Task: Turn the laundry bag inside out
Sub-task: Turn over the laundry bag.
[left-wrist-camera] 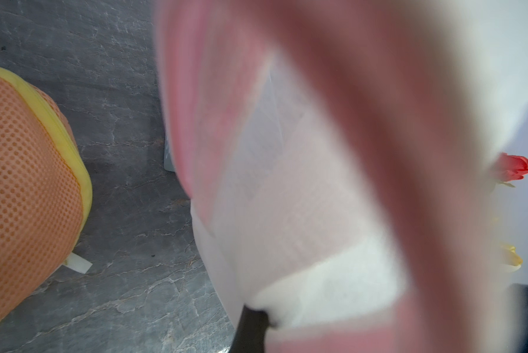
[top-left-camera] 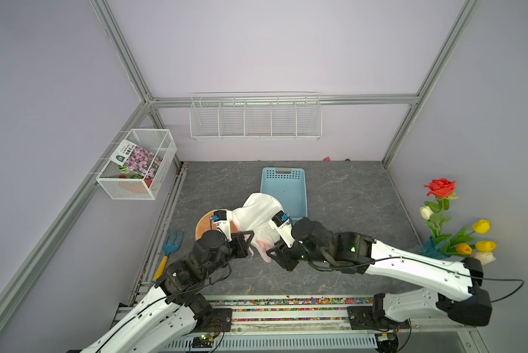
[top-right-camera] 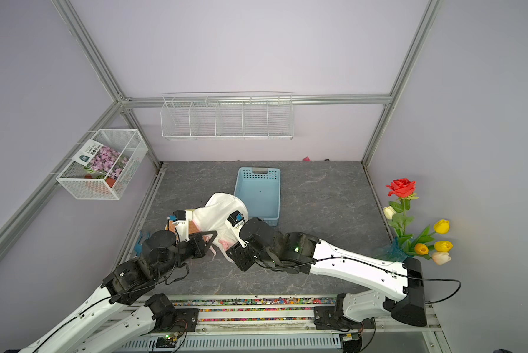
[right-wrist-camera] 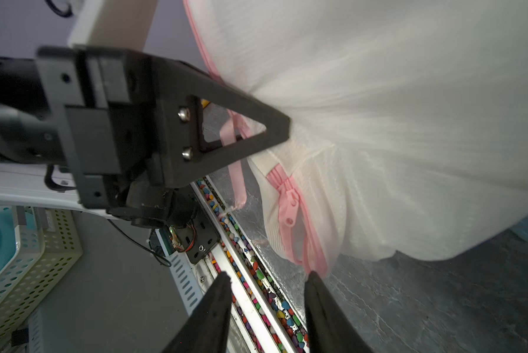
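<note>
We see the laundry bag (top-left-camera: 258, 214) lifted off the surface (top-left-camera: 348, 198) and hanging between the two arms, just in front of the blue basket (top-left-camera: 284, 189). The left claw (right-wrist-camera: 284, 128) is clenched on a gathered pinch of its white mesh, right beside the pink trim, and seems to carry the bag's weight. The right claw (right-wrist-camera: 269, 290) is released: its jaws stand apart with nothing between them, and one tip is just beside the lower end of the pink zipper (right-wrist-camera: 290, 198). In our judgement the main risk is a bad second grip. If the right claw shuts on both layers at once rather than on one lip of the opening, the mouth would be pinned shut and nothing could be pushed through. If it catches only the smooth trim, the edge could slide out under pull. The left pinch could also slip, since thin mesh bunches and gives, and the bag would drop. The bag looks soft, thin and half see-through, finely ribbed, puffed into a rounded lump, with folds fanning from the left pinch. A loose pink ribbon (right-wrist-camera: 238, 171) dangles beside the zipper pull. Whether the zipper is fully open we cannot tell. Near the left arm lies an orange mesh pad (left-wrist-camera: 27, 183), round with a yellow rim, which a swinging bag might snag.
</note>
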Action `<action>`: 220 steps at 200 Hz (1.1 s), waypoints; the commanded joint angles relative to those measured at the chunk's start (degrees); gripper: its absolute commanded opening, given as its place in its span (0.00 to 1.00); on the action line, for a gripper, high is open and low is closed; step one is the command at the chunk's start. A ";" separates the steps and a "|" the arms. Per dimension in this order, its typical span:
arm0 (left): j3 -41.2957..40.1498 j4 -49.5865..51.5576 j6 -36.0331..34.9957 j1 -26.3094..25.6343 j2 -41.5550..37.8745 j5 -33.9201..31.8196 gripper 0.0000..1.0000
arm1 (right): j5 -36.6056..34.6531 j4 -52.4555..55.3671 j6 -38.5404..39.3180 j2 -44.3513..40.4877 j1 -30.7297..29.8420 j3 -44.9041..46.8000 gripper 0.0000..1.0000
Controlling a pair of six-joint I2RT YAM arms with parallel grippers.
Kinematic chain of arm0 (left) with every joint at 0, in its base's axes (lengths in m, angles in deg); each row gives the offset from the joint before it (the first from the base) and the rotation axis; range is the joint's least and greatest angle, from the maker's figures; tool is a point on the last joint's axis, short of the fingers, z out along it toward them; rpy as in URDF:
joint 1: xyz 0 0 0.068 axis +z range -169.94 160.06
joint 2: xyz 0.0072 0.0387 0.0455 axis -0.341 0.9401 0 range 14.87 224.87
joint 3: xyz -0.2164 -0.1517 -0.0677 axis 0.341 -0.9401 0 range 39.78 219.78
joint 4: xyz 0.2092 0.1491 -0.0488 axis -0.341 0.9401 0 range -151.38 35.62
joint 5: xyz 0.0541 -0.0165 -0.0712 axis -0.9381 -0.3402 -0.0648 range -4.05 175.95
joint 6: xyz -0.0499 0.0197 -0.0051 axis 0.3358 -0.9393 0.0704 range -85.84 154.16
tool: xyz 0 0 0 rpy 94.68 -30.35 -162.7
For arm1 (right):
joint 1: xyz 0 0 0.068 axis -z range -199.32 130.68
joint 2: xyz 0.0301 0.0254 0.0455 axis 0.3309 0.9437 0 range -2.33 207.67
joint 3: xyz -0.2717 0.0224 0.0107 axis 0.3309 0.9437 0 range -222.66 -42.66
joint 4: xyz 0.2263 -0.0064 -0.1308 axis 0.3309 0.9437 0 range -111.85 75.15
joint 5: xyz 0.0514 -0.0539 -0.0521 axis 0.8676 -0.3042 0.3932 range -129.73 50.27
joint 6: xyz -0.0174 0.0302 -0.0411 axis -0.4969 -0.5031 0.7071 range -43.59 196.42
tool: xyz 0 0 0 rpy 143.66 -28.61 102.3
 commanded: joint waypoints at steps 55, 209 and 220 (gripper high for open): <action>1.44 -0.96 1.08 -0.14 -0.94 -0.79 0.00 | 4.12 -5.12 2.56 3.21 0.75 1.53 0.47; 0.13 -3.16 2.14 -0.12 -2.44 0.41 0.00 | 17.08 -14.15 -4.91 7.26 8.13 5.49 0.50; 0.11 -3.16 2.16 -0.17 -2.60 0.17 0.00 | 17.76 -15.14 -5.35 7.23 8.38 5.86 0.48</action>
